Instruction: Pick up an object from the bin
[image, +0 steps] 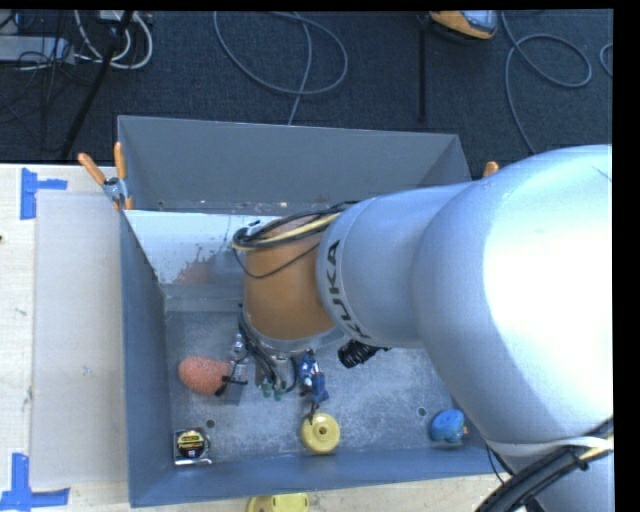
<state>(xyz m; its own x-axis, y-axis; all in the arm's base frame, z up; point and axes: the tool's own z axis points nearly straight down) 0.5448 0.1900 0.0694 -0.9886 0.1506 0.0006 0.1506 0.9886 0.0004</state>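
My gripper (262, 372) hangs low over the bin floor, left of the middle, under the arm's orange cover. An orange-red rounded lump (203, 373) lies just to its left, close to a dark part of the gripper; whether they touch I cannot tell. A yellow round thing (320, 432) rests on the floor just below and right of the gripper. A small blue piece (312, 384) shows between the gripper and the yellow thing.
A black and yellow tape measure (190, 445) sits in the near left corner. A blue rounded thing (447, 427) lies by the near right wall. The arm covers the bin's right half.
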